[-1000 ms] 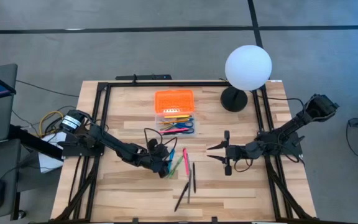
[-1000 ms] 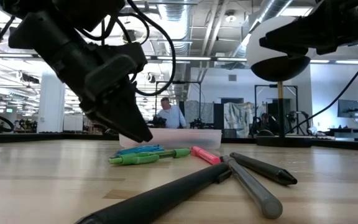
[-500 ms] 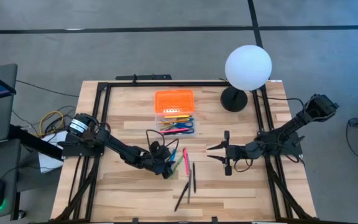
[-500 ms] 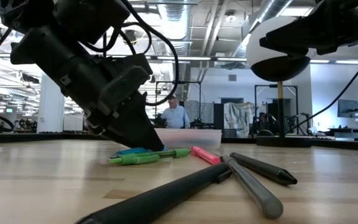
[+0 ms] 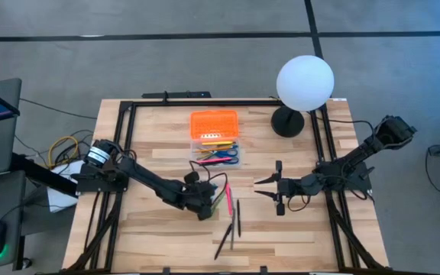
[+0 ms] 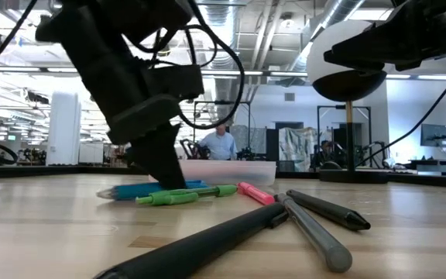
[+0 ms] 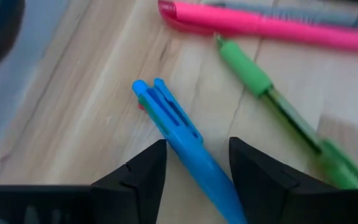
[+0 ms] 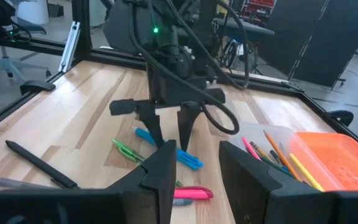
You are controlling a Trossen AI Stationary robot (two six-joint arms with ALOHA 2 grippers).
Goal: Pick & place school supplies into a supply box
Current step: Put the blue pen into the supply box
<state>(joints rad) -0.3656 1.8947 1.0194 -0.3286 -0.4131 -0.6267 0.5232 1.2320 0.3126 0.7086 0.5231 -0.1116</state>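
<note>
A: The left hand (image 5: 202,206) is down at the middle of the wooden bench (image 5: 159,229), its two dark fingers (image 7: 138,177) standing apart on either side of a bright blue plastic click pen (image 7: 185,140). Nothing is clamped yet.

B: And the box?

A: The clear plastic supply box with the bright orange lid (image 5: 214,124) sits toward the far side of the bench, lid swung open, with pencils and blue-handled scissors (image 5: 228,158) already in the tray. It lies well apart from the blue pen.

B: How should the grab go?

A: I'd judge the pen lies slightly aslant between the fingers, so close squarely across the barrel, not on the clip end, and lift straight up. A slim green pen (image 7: 272,102) and a pink highlighter (image 7: 266,28) lie just beside it; a sideways drag could scatter them.

B: The other arm?

A: The right hand (image 5: 270,191) waits over the bench's right half, fingers parted, holding nothing.

B: Any brand or lettering?

A: None legible on the pens, the box or the white globe lamp (image 5: 305,82).
</note>
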